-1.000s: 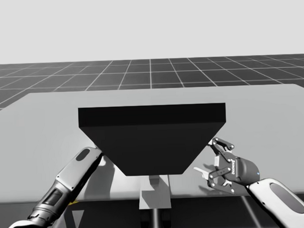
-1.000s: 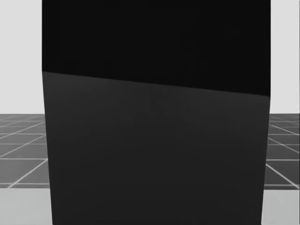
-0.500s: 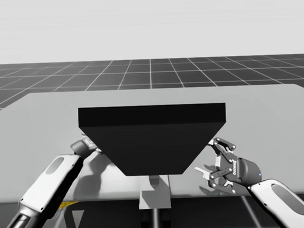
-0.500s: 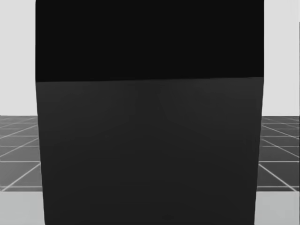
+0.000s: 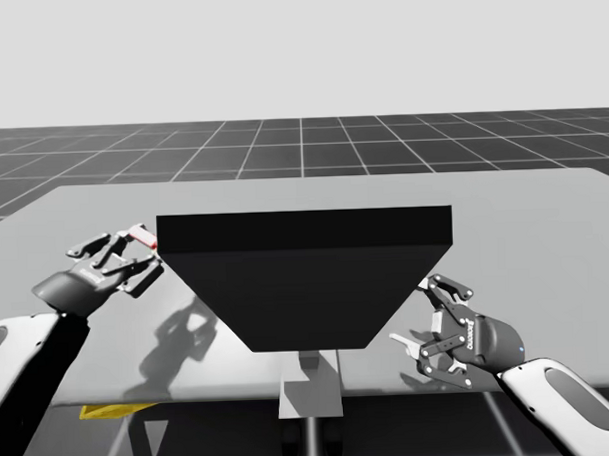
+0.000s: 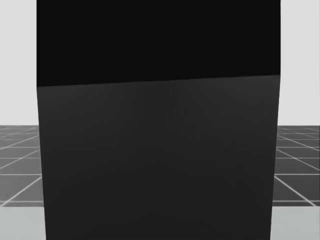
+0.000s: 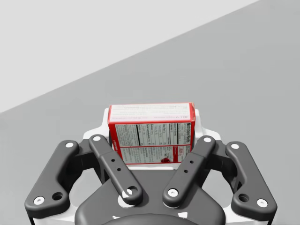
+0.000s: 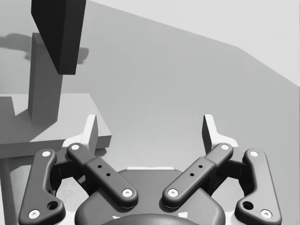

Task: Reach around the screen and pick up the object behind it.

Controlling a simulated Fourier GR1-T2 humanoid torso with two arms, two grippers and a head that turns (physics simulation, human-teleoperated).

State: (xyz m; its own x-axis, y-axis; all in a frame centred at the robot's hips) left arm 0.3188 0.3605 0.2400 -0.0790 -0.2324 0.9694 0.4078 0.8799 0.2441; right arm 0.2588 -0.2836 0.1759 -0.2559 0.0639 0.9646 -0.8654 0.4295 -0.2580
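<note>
Toward the left edge of the surface (image 5: 545,240), just off the left end of the screen (image 5: 306,278), my left fingers (image 5: 105,241) hold the red box (image 5: 143,235). From the left wrist the white fingertips (image 7: 199,125) press against its two short sides, so the fingers stand at a middling spread set by the box's width. The red box (image 7: 151,133) is a small, flat-sided carton with sharp edges. It has a red border and a white printed panel facing the wrist. Dark jointed links with pale rivets carry the fingertips. Beyond the box lies the plain matte grey surface (image 7: 243,61). The arm's shadow falls on the surface nearer the front edge, apart from the box itself.

My right fingers (image 5: 445,291) sit near the front edge, right of the screen's narrow lower end. From the right wrist they are spread wide, white tips (image 8: 211,132) far apart, with nothing between them and only the bare grey surface (image 8: 154,79) ahead.

From above the screen is a matte black slab, with a broad dark top band and a slightly lighter face that narrows toward the front. From the head it is a tall, dull panel (image 6: 160,150), black above and charcoal below. From the right wrist its corner (image 8: 58,33) hangs over a square grey post (image 8: 44,84).
</note>
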